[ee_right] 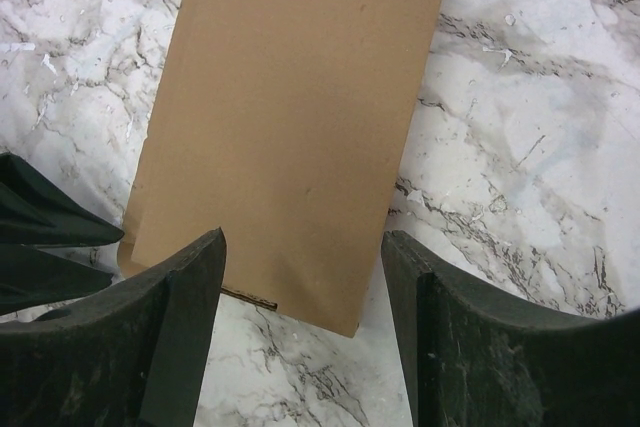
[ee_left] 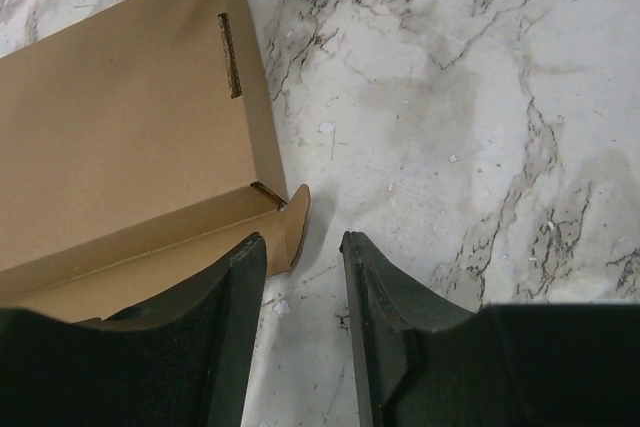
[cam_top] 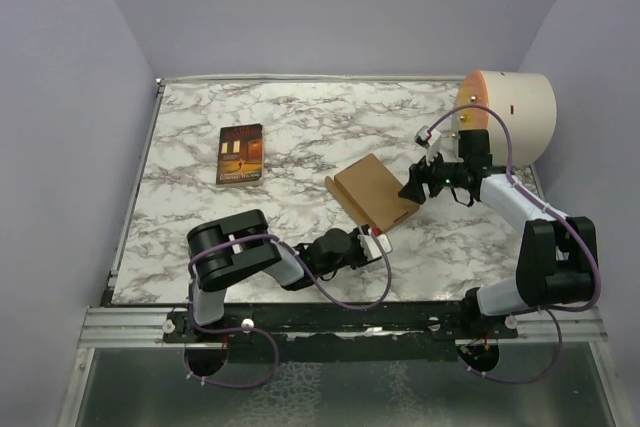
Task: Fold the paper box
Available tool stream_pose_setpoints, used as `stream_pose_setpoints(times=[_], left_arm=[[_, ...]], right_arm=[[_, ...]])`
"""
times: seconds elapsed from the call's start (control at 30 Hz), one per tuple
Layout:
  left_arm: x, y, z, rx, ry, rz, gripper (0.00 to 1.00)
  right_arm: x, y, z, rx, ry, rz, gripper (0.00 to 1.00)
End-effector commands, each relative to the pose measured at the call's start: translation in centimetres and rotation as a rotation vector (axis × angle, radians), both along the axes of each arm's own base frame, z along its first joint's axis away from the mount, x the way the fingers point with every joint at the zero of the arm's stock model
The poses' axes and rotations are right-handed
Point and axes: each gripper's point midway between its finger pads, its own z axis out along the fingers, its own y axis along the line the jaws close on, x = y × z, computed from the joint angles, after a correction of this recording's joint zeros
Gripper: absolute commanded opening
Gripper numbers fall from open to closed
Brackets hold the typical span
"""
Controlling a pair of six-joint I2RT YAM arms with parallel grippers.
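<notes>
While your left gripper [ee_left: 305, 242] and right gripper [ee_right: 303, 247] gape beside the paper box [cam_top: 372, 192], book [cam_top: 240, 154] and cylinder [cam_top: 515, 112] stand off it.

Soft even light, faint shadows, sharp focus

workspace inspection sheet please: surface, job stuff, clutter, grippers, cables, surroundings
surface: white marble-patterned table, small specks, no spills seen
job's things: paper box lies mid-table between the two arms, largely folded; a small tab sticks out at one corner
clutter: dark book at far left; cream cylinder on its side at the far right corner
grippers: left gripper open, beside the tab; right gripper open over the box's other corner at the same end, no grip seen
cables: purple cables loop along both arms
surroundings: grey walls; metal rail at the near edge
</notes>
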Motion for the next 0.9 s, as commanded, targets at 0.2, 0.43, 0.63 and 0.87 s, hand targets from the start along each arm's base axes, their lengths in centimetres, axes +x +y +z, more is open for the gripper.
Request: stream_pose_setpoints(times=[0.2, 0.43, 0.63, 0.87], left_arm=[[1.06, -0.96, 0.24, -0.025, -0.012, 0.044, 0.3], [1.06, -1.24, 0.13, -0.029, 0.001, 0.048, 0.29], [1.1, -1.43, 0.0, -0.032, 0.014, 0.051, 0.22], [1.09, -1.53, -0.09, -0.031, 0.025, 0.052, 0.08]], right_arm=[[0.58, -0.34, -0.37, -0.007, -0.008, -0.021, 0.64], [0.48, -0.31, -0.54, -0.006, -0.002, -0.018, 0.64], [0.5, -0.31, -0.66, -0.007, 0.001, -0.017, 0.64], [0.48, -0.35, -0.77, -0.009, 0.006, -0.02, 0.64]])
